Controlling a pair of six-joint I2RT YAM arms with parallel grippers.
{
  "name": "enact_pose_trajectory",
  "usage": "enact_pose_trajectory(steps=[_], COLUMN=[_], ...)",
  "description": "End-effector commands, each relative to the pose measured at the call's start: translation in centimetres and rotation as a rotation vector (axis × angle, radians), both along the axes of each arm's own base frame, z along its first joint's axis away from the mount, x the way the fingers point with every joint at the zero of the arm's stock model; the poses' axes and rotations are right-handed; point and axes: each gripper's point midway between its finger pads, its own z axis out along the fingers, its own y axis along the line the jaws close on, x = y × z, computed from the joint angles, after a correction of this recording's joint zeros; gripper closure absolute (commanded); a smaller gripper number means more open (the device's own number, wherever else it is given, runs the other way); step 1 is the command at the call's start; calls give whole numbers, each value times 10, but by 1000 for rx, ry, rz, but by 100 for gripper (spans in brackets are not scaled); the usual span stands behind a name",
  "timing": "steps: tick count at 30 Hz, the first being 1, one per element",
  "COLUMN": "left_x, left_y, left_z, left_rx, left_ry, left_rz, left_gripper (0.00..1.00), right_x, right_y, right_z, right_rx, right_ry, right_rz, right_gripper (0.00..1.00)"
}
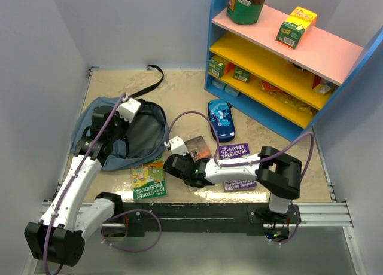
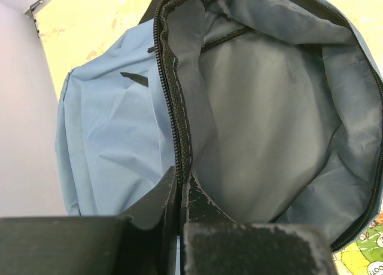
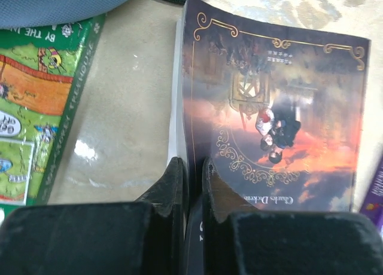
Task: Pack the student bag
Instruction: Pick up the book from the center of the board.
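Slate-blue fabric backpack (image 2: 108, 125), mouth pinched open by left end effector (image 2: 179, 174); right end effector (image 3: 192, 165) clamps dark paperback (image 3: 269, 107) for loading.

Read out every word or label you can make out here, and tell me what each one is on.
"THE 52-STOREY TREEHOUSE": purple book.
"104-STOREY TREEHOUSE": green book, upside down in the top view.
"Charles Dicke": dark book, upside down and partly hidden by the right end effector; its title is too blurred to read.
shelf boxes: print too small to read.
student bag: no lettering visible.
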Motion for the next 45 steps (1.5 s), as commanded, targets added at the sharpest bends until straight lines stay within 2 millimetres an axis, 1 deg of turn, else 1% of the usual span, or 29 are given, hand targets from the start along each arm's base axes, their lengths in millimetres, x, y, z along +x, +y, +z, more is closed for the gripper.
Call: enact_pose_trajectory(steps=[1,2,3,4,7,12,15,16,18,19,21,22,24,25,27,28,30,31,32,34,37,38,39,40,41,42,43,44,45], left_x=[9,9,10,10,11,12,12,11,9,9,8,8,8,8,7,8,8,8,8,8,7,5,4,3,0,-2,-4,-7,-9], left_y=[-1,-1,-1,-2,-2,-2,1,1,3,3,4,4,4,3,3,3,3,3,3,4,4,3,-1,-4,-5,-7,-11,-12,-13], left_z=[28,27,27,27,26,24,24,23,23,23,23,21,19,17,15,16,15,15,16,18,27,32,32,34,33,34,36,38,41], left_rx=[-11,-12,-10,-10,-11,-10,-1,1,3,5,4,5,0,-3,-5,-3,-6,-11,-16,-24,-53,-65,-82,-90,-96,-103,-112,-116,-117], left_ry=[-88,-88,-88,-88,-89,-91,-95,-93,-93,-96,-98,-92,-85,-77,-72,-76,-77,-75,-80,-89,-123,-139,-137,-136,-122,-116,-113,-115,-121], left_rz=[-9,-12,-12,-13,-16,-15,-5,-2,5,6,11,11,15,14,14,14,14,19,21,36,54,51,35,23,14,5,-17,-24,-35], left_gripper=[100,100,100,100,100,100,100,100,100,100,100,100,100,100,100,100,100,100,100,100,100,100,100,100,100,100,100,100,100], right_x=[3,6,9,13,17,26,33,35,38,39,42,42,43,41,39,37,32,28,26,22,26,29,40,42,48,66,72,86,95], right_y=[-30,-24,-25,-25,-29,-35,-33,-31,-33,-32,-33,-32,-27,-25,-19,-15,-5,2,6,18,34,41,42,49,56,54,61,62,73], right_z=[40,63,97,122,175,222,251,270,293,314,333,353,368,388,401,415,423,438,445,446,436,423,418,411,395,384,370,354,327], right_rx=[-2,13,67,89,137,151,153,183,183,220,209,247,256,304,348,394,439,519,568,641,741,771,820,858,902,956,974,995,968], right_ry=[-51,-95,-150,-203,-290,-400,-458,-480,-524,-551,-588,-604,-617,-628,-630,-630,-624,-621,-626,-610,-600,-597,-579,-557,-541,-515,-488,-455,-417], right_rz=[-47,-24,-33,-43,-35,-53,-72,-82,-76,-84,-80,-89,-78,-75,-55,-36,-14,9,22,60,96,105,98,133,154,128,141,113,110], right_gripper=[100,100,100,100,100,100,100,100,100,100,100,100,100,100,100,100,100,100,100,100,100,100,100,100,100,100,100,100,100])
